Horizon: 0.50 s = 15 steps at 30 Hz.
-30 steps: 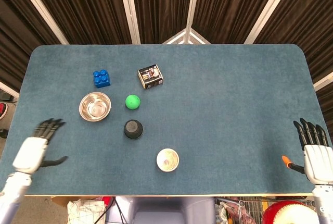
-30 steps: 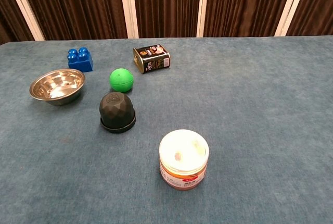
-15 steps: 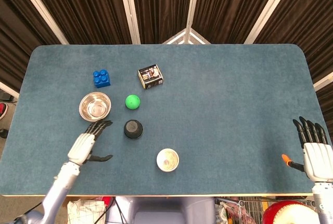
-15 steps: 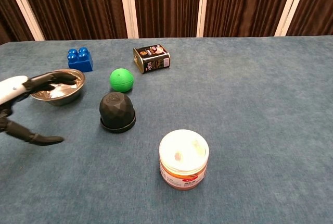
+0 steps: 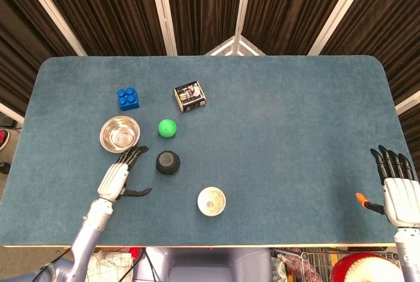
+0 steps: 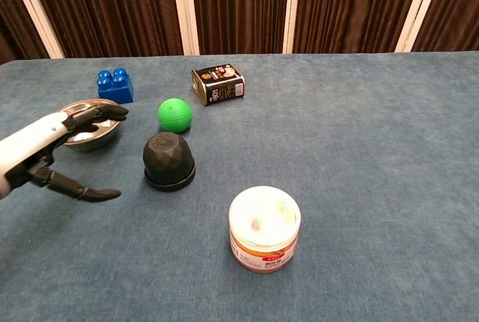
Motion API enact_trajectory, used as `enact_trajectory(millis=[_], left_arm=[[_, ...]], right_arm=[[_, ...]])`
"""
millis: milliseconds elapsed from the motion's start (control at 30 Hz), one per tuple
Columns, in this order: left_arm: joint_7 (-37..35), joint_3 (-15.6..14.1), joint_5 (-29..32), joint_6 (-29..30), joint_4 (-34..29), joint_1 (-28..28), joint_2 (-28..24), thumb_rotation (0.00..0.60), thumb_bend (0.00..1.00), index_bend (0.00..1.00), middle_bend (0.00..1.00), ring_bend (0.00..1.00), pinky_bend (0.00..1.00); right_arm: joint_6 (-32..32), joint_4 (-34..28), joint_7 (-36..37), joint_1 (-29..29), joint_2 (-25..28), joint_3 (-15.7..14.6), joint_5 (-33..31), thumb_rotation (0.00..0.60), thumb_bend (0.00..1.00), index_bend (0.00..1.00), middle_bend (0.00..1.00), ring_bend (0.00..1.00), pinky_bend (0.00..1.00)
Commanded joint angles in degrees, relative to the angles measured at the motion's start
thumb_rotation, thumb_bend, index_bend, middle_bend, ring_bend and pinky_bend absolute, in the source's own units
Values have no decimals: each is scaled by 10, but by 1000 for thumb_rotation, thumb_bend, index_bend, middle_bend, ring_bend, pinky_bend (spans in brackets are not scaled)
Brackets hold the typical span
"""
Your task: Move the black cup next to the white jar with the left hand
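Observation:
The black cup (image 5: 168, 162) (image 6: 168, 159) stands upside down on the blue table, left of centre. The white jar (image 5: 211, 201) (image 6: 264, 229), with a white lid and orange label, sits nearer the front edge, to the cup's right. My left hand (image 5: 117, 177) (image 6: 52, 150) hovers just left of the cup with fingers spread and thumb apart, holding nothing and not touching it. My right hand (image 5: 396, 187) is held open above the table's front right corner, fingers straight; the chest view does not show it.
A steel bowl (image 5: 119, 134) (image 6: 84, 122) lies just beyond my left hand. A green ball (image 5: 167, 128) (image 6: 174, 114) sits behind the cup. Further back are a blue brick (image 5: 128, 98) (image 6: 115, 85) and a small dark tin (image 5: 189, 96) (image 6: 218, 84).
My left hand has swung in from the table's left edge toward the cup, now close to its left side. The cup, the jar and my right hand have not moved.

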<state>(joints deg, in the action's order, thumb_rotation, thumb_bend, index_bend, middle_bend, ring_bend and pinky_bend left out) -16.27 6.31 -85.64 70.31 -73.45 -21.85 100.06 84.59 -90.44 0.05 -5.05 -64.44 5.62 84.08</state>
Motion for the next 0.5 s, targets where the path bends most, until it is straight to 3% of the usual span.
enact_trajectory(millis=[33,500], left_arm=[[-1,8,9,-5,8,-9,10,600,152,128,77,0,0],[53,28,54,-30,32,-29,46,600,152,128,82,0,0]], right_arm=[[-1,-2,-2,-1,0,0,0,600,185,31,2,16,11],[0,5,-3,3,-5,-6,2,600,185,32,2,16,11]])
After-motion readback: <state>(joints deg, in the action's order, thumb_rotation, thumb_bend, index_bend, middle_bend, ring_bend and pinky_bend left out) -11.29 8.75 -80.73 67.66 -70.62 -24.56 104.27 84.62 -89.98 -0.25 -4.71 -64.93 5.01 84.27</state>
